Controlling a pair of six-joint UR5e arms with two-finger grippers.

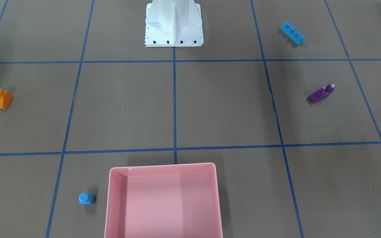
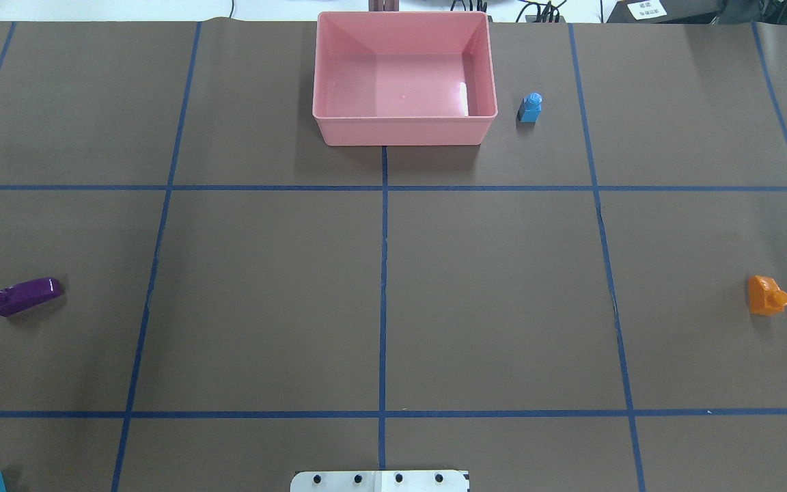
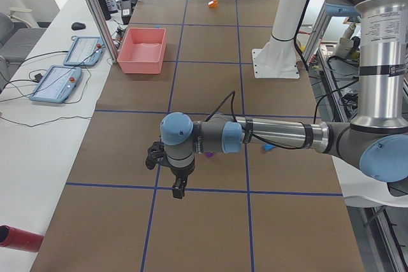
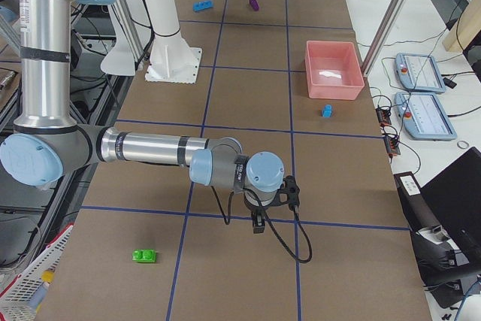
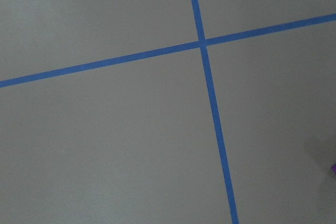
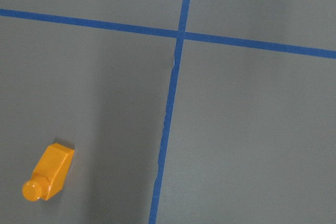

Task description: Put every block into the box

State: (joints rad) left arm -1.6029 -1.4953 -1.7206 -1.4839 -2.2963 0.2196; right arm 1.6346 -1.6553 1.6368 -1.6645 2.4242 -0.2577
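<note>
Plainly the pink box point(image 2: 404, 130) holds nothing: the small blue cube point(image 1: 87, 198) sits just beside it on the tabletop point(image 2: 503, 307), and the orange brick point(image 1: 3, 99), purple wedge point(image 1: 321, 94), long blue brick point(image 1: 292, 33) and green brick point(image 4: 144, 256) lie well apart. They should be light, hard and slick; pinch flat side walls, not slopes. Whether the left tool point(image 3: 177, 188) or right tool point(image 4: 258, 225) is spread, I cannot tell.

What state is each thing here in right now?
pink box, holds no blocks.
orange block, outside box.
small blue cube, beside box, apart.
purple wedge, outside box.
long blue block, outside box.
green block, outside box.
left gripper, cannot tell.
right gripper, cannot tell.
</note>
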